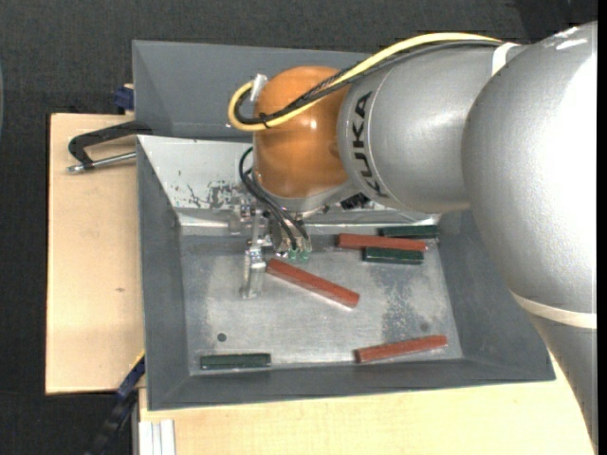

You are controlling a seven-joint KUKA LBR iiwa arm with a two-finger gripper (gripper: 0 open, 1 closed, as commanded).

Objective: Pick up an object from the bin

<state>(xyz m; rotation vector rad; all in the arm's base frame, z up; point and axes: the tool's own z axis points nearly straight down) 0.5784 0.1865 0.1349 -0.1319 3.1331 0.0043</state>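
Nearest, at the bottom left of the grey metal bin (161, 282), lies a flat dark green stick (234, 359). At the bottom right lies a short red stick (400, 349). In the middle a long red stick (313, 283) lies slantwise on the scuffed floor. Its upper left end is just beside my gripper (252, 287), which reaches down just left of it. I cannot tell how far open I am, nor whether I grip anything. Farther back, right of centre, a far red stick (381, 243) and a far green stick (392, 255) lie side by side. Above them are my glossy orange cover (294, 136), a yellow cable (379, 57) and my smooth silver arm (427, 131), which reads "KUKA".
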